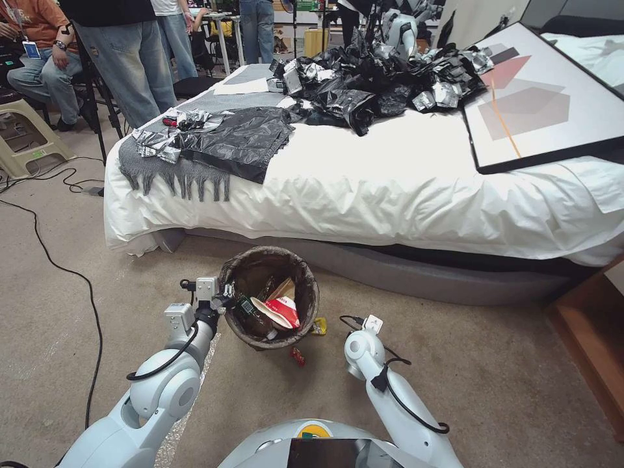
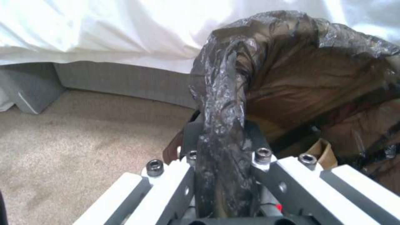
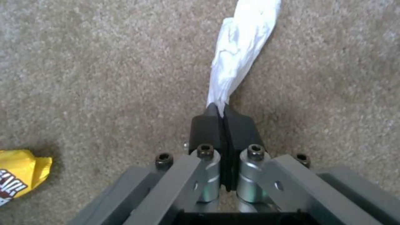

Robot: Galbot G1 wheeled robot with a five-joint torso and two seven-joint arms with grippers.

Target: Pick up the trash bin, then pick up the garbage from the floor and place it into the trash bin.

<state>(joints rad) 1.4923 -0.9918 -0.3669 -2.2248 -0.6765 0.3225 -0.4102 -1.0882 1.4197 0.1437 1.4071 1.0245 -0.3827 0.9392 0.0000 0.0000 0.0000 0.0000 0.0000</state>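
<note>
Left claw clamps the bin rim beside the bed, right claw pinches a tissue tight by one corner right of the bin, and that thin grip could slip mid-carry.

White bed, framed picture, black bags
</note>
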